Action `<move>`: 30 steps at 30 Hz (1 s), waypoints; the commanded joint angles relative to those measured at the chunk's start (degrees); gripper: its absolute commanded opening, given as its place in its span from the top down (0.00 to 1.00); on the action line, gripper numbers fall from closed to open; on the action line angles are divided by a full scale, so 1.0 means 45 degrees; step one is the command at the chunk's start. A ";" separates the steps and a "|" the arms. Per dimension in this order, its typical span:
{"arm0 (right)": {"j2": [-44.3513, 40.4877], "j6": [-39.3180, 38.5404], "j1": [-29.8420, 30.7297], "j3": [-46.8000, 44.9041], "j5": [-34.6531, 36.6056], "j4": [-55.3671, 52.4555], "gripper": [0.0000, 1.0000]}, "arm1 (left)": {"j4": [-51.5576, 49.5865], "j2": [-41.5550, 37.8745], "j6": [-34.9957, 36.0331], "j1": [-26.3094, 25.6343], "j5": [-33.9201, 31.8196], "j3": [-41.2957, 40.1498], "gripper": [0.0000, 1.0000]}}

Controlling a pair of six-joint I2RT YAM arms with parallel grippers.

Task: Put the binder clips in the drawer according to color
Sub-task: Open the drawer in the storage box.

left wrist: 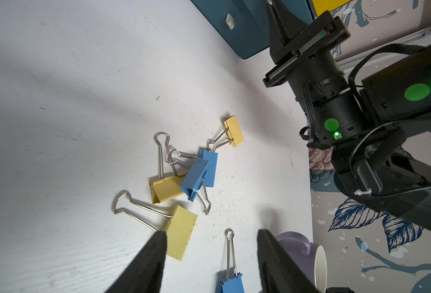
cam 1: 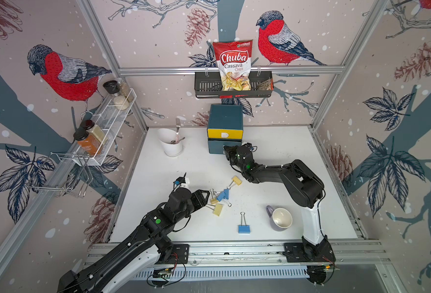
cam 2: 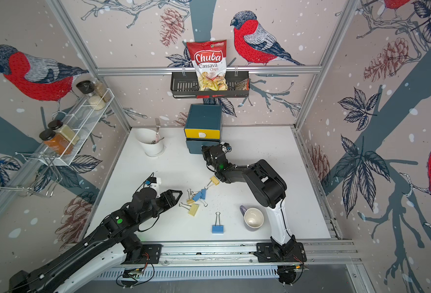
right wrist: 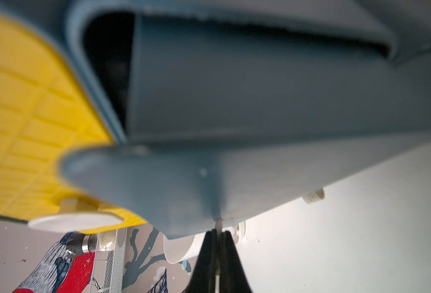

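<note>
The right arm [cam 1: 272, 175] reaches to the chest [cam 1: 225, 119] at the back of the desk [cam 1: 285, 157]. In the right wrist view the right jaws are pressed together on the thin white tab [right wrist: 218, 224] of the middle drawer [right wrist: 234, 101]. This is the teal one under the yellow drawer [right wrist: 19, 114]. The middle drawer stands a little out of the chest, with a dark gap beside its wall. The bottom tab [right wrist: 314, 196] shows nearer the desk, apart from the jaws.

The left arm [cam 1: 158, 223] lies low over the front left of the desk. The left jaws are spread and hold nothing. In both top views their tip sits just beside the pile [cam 1: 219, 200] of clips, on its left.

Six clips show, three blue and three yellow, all on the desk and well apart from the chest. In the pile, a blue pair [left wrist: 201, 172] lies overlapping, and one of the two rests across a yellow clip [left wrist: 165, 189]. A second yellow clip [left wrist: 181, 232] lies just beside them, nearest the left jaws. A third yellow clip [left wrist: 234, 130] lies on the side toward the chest, its wire handle touching the blue pair. A lone blue clip [cam 1: 244, 228] sits apart toward the front of the desk, between the pile and the purple mug [cam 1: 281, 219].

A white cup [cam 1: 171, 145] holding a fork [cam 1: 177, 126] stands left of the chest.
</note>
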 commanded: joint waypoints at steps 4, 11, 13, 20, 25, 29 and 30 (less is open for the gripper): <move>-0.0951 0.0774 0.0414 -0.1182 0.1014 0.0639 1.00 | -0.0168 0.0099 -0.0080 0.0037 0.0059 -0.0008 0.39; -0.1350 0.1242 0.0926 -0.1833 0.1206 0.0743 1.00 | -0.0169 -0.0055 -0.0109 0.0056 0.0015 -0.0135 0.39; -0.1525 0.1343 0.1038 -0.2063 0.1309 0.0661 1.00 | -0.0189 -0.0073 -0.0132 0.0046 -0.0009 -0.0182 0.39; -0.2038 0.1752 0.1479 -0.2713 0.1636 0.0135 1.00 | -0.0138 0.0052 -0.0202 0.0040 0.0085 -0.0245 0.38; -0.2277 0.1990 0.1683 -0.2902 0.1848 -0.0180 1.00 | -0.0165 0.0305 -0.0287 0.0027 0.0244 -0.0136 0.34; -0.2484 0.2007 0.1739 -0.2902 0.2046 -0.0563 1.00 | -0.0169 0.0473 -0.0316 0.0009 0.0313 -0.0010 0.33; -0.2507 0.1997 0.1744 -0.2877 0.2081 -0.0676 1.00 | -0.0169 0.0520 -0.0330 0.0008 0.0323 0.0022 0.33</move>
